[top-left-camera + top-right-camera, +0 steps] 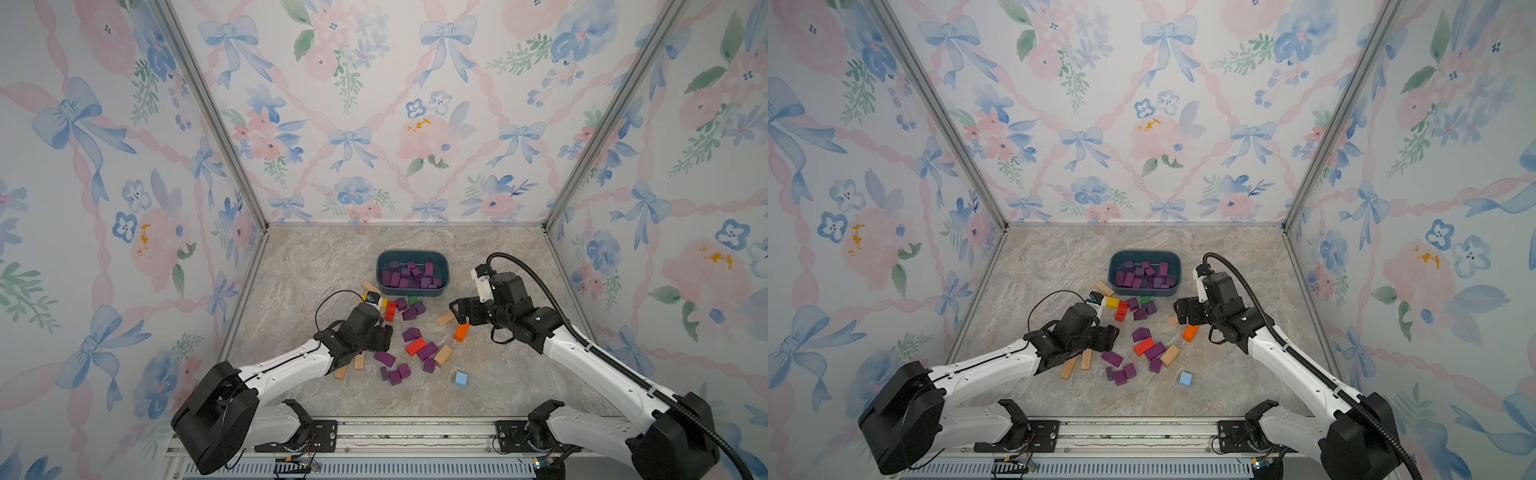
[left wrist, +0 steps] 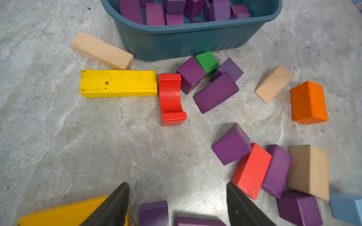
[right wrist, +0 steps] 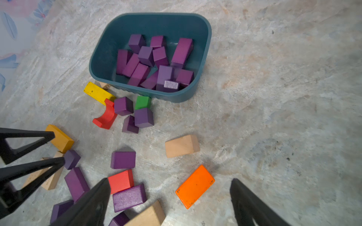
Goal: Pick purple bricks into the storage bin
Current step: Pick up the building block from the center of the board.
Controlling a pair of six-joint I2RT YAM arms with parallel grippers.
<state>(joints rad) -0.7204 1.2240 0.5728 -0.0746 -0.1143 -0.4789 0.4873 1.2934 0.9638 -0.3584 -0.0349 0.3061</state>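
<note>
The storage bin (image 1: 380,272) (image 1: 1113,272) (image 2: 186,43) (image 3: 148,18), a dark teal tub, stands at the middle back with several purple bricks (image 1: 409,274) (image 3: 145,64) piled inside. More purple bricks lie loose in front of it: three by the bin (image 1: 410,309) (image 2: 215,92), others nearer the front (image 1: 427,350) (image 1: 384,358) (image 1: 398,374). My left gripper (image 1: 388,336) (image 2: 178,197) is open and low over the left side of the pile, with a purple brick (image 2: 153,213) lying untouched between its fingers. My right gripper (image 1: 457,311) (image 3: 170,187) is open and holds nothing, above an orange block (image 3: 195,186).
Mixed in are a yellow bar (image 2: 117,83), a red arch (image 2: 170,97), a green cube (image 2: 206,61), a red block (image 1: 415,345), tan blocks (image 1: 444,354) (image 2: 101,50) and a light blue cube (image 1: 461,378). Papered walls enclose three sides.
</note>
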